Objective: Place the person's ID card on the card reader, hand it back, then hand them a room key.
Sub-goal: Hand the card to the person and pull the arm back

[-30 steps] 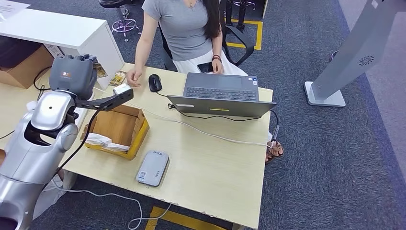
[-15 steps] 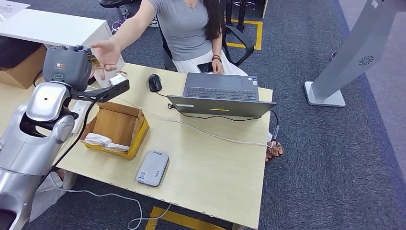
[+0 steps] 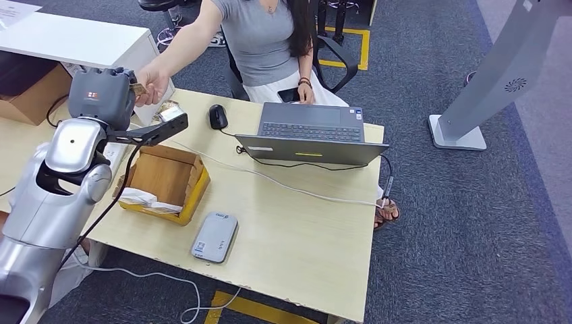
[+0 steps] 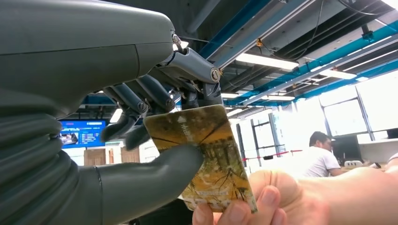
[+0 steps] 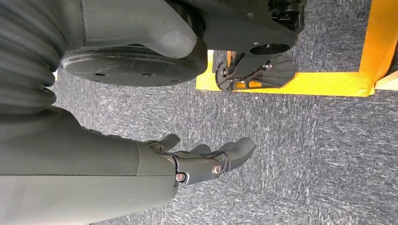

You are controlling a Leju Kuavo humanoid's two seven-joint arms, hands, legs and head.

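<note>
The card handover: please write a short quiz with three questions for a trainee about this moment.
1. True or false: the left hand holds the card between thumb and fingers.
2. Who else grips the card? A) nobody B) the person's hand C) the right hand
3. Fill in: the grey card reader lies on the table beside the cardboard ____.

Key: 1 true; 2 B; 3 box.

The robot's left hand [image 3: 102, 94] hides most of the yellow card [image 4: 206, 157] in the head view; at the wrist, the person's fingers [image 4: 244, 212] cover the card's far corner, its print unreadable.
</note>
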